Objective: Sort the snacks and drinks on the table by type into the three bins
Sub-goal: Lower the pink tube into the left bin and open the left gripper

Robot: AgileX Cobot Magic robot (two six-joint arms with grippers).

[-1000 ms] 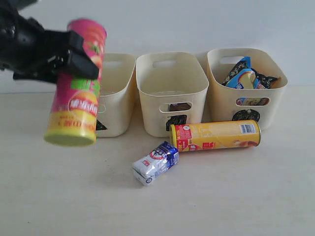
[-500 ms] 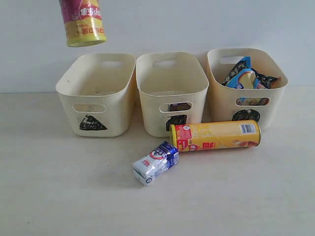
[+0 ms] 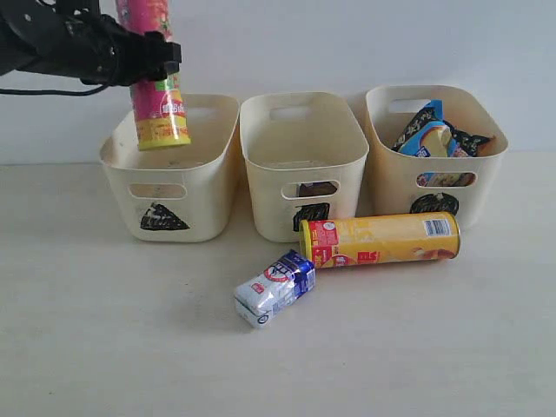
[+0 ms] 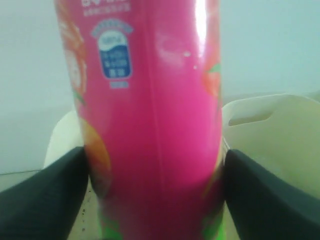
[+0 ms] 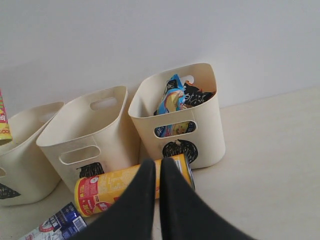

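Note:
My left gripper (image 3: 152, 59) is shut on the pink chip tube (image 3: 157, 87), holding it upright with its lower end dipping into the triangle bin (image 3: 165, 169). In the left wrist view the pink chip tube (image 4: 150, 125) fills the frame between the black fingers (image 4: 45, 200). The yellow chip tube (image 3: 380, 239) lies on its side in front of the square bin (image 3: 300, 152) and the circle bin (image 3: 434, 143). The circle bin holds blue and orange-black noodle packets (image 3: 434, 130). The white-blue carton (image 3: 274, 287) lies on the table. My right gripper (image 5: 159, 167) is shut and empty, well back from the yellow chip tube (image 5: 117, 187).
A plain white wall stands right behind the three bins. Open tabletop (image 3: 104, 330) spreads in front of and to the left of the carton.
The pink tube was first low and in front of the triangle bin, then rose nearly out of the top of the view. Now it has come down, its lower end inside the triangle bin.

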